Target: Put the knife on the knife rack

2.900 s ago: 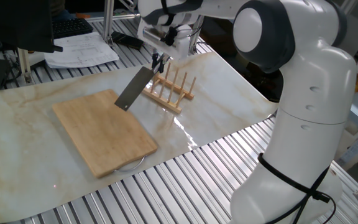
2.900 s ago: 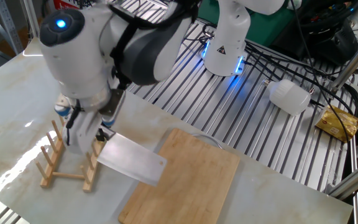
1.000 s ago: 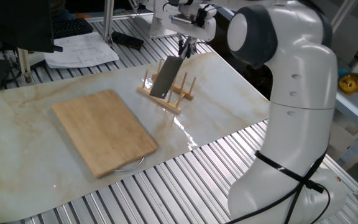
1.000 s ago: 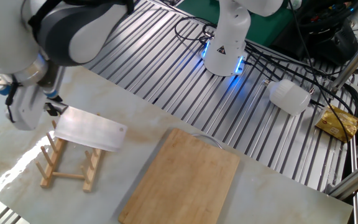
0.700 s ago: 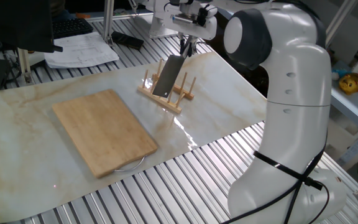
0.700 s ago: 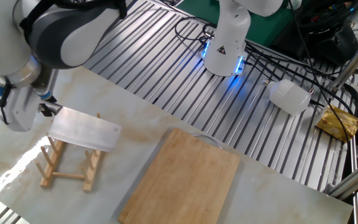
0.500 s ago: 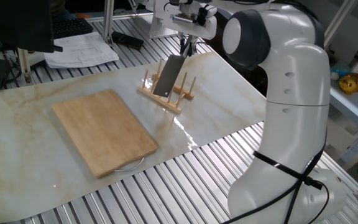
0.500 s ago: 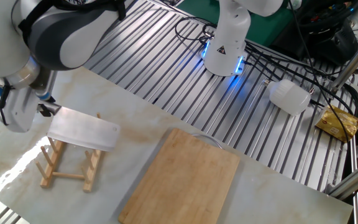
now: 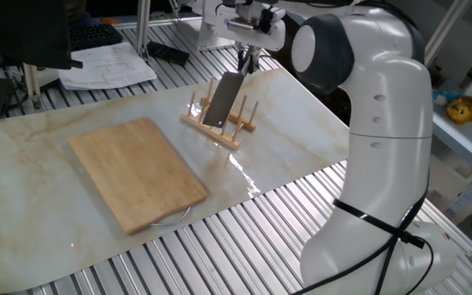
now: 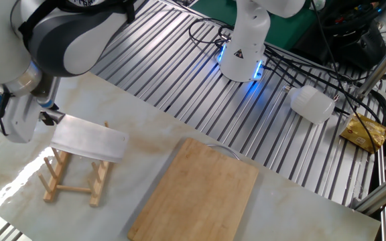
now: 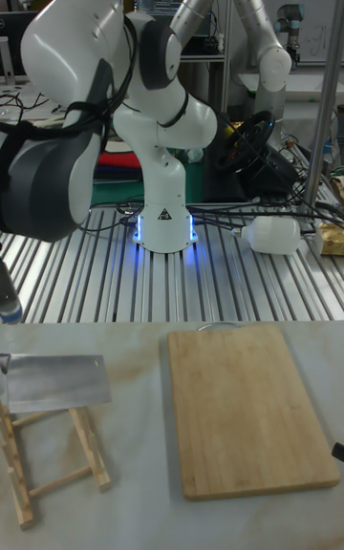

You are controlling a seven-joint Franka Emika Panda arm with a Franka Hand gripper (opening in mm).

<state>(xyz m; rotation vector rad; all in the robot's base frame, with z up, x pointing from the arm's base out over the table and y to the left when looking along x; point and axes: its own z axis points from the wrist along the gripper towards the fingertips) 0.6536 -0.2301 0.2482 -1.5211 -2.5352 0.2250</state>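
The knife is a cleaver with a broad grey blade, held tilted with its blade above the pegs of the light-wood knife rack. My gripper is shut on the knife's handle from above. In the other fixed view the blade lies level across the tops of the rack's pegs, with the gripper at its left end. The tall fixed view shows the knife over the rack. Whether the blade touches the pegs cannot be told.
A large bamboo cutting board lies left of the rack on the marble sheet. Papers and a keyboard sit at the back. A white light bulb, a yellow packet and another robot's base stand on the slatted metal table.
The knife has been carried from above the cutting board over to the rack. In the last second it has only eased slightly sideways over the pegs.
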